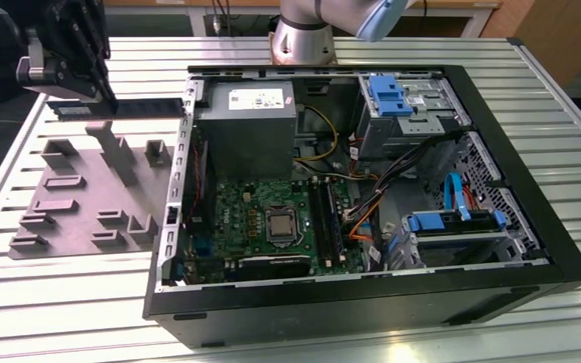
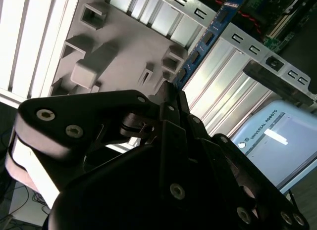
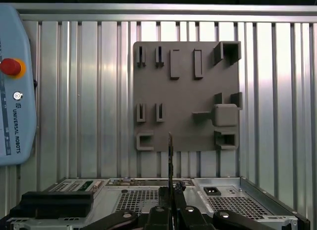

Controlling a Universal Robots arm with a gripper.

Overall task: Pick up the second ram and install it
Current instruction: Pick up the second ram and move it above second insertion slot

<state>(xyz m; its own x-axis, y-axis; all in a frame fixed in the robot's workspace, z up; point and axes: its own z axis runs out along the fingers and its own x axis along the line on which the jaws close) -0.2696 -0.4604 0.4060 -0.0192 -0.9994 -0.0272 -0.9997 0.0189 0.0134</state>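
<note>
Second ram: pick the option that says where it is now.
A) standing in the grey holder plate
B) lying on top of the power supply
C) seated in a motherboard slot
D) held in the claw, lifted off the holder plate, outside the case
D: in the exterior view the claw is shut on the second ram, which hangs level in the air, off the grey holder plate and beside the open computer case.

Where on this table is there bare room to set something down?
Bare table slats run along the exterior view's lower left, bordering the grey holder plate and computer case. The case interior is crowded; the gripper holds the memory stick near the plate.
</note>
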